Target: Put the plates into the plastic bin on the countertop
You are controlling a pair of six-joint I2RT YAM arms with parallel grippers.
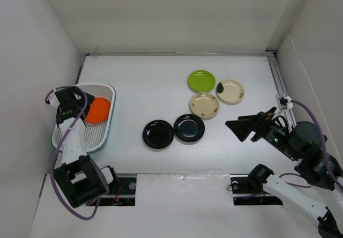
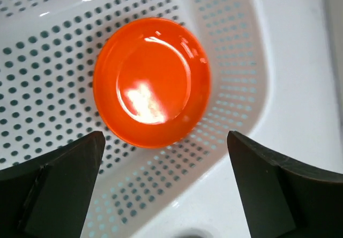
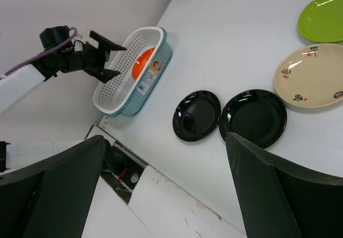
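Note:
The white perforated plastic bin (image 1: pixel 95 135) stands at the left of the countertop (image 1: pixel 150 82). One orange plate (image 1: pixel 98 110) lies in its far end. My left gripper (image 1: pixel 80 99) hovers open and empty above the bin; in the left wrist view (image 2: pixel 165 136) the orange plate (image 2: pixel 151 81) lies just ahead of the jaws. Two black plates (image 1: pixel 158 134) (image 1: pixel 189 128) lie mid-table. Two beige plates (image 1: pixel 204 105) (image 1: pixel 230 91) and a lime green plate (image 1: pixel 201 81) lie behind them. My right gripper (image 1: pixel 240 129) is open and empty, raised right of the black plates.
White walls close in the countertop on the left, back and right. A metal rail (image 1: pixel 280 82) runs along the right edge. The right wrist view shows the bin (image 3: pixel 126 90), both black plates (image 3: pixel 196 116) (image 3: pixel 253 117) and the table's front edge (image 3: pixel 161 190).

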